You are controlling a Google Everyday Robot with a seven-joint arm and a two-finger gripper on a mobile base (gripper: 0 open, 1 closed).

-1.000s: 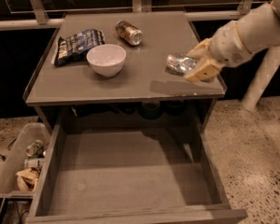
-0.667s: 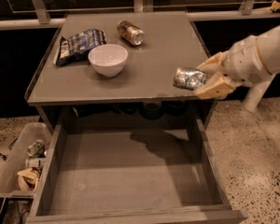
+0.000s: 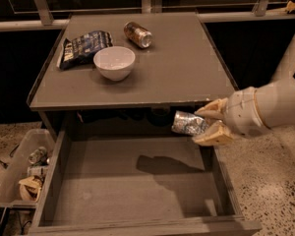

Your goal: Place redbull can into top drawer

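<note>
The redbull can [image 3: 188,123] is shiny silver with bluish patches and lies sideways in my gripper [image 3: 210,122]. The gripper is shut on it, one finger above and one below. It comes in from the right and holds the can in the air over the back right part of the open top drawer [image 3: 132,181], just below the front edge of the grey table [image 3: 182,68]. The drawer is pulled out wide, and its flat grey bottom holds only the shadow of the can and arm.
On the table stand a white bowl [image 3: 114,62], a dark blue chip bag [image 3: 81,46] and a brown-gold can [image 3: 138,34] lying on its side. A clear plastic bin [image 3: 24,168] of trash stands on the floor at the left.
My gripper has carried the can forward and down, from above the table's right front corner to below the table edge, over the open drawer.
</note>
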